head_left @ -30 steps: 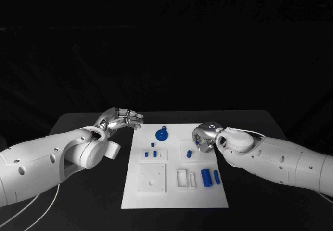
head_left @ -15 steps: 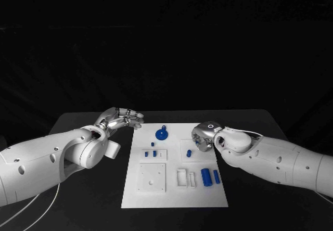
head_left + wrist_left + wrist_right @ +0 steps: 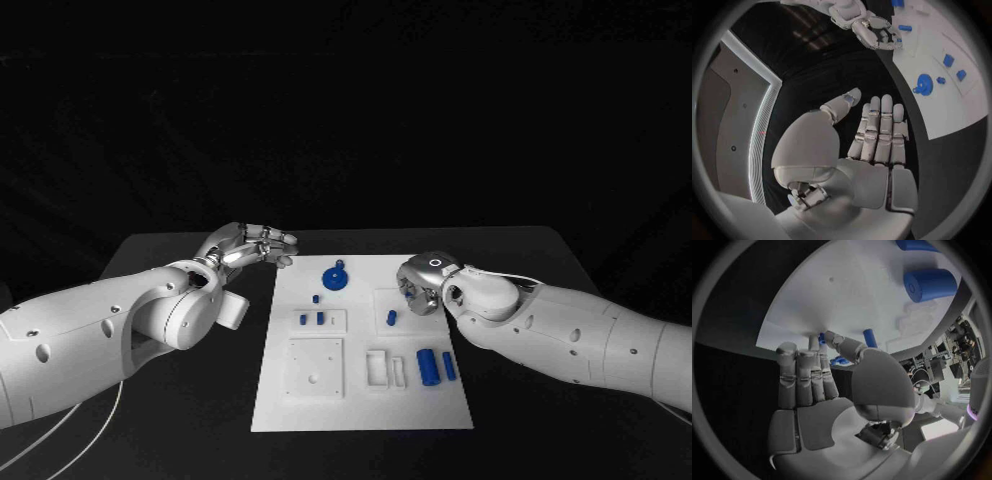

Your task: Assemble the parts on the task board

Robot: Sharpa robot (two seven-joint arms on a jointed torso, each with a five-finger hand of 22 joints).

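Right hand hovered over task board, holding small blue peg; left hand empty, fingers straight; we feared knocking another small blue peg on descent.

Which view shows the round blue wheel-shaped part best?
The left wrist view: the round blue part lies unobstructed on the task board. The head view shows it smaller, between both hands. In the right wrist view it's mostly hidden behind the right hand.

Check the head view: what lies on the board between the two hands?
In the head view, between the left hand and the right hand, the round blue part lies on the task board, nearer the left hand; bare white board surrounds it.
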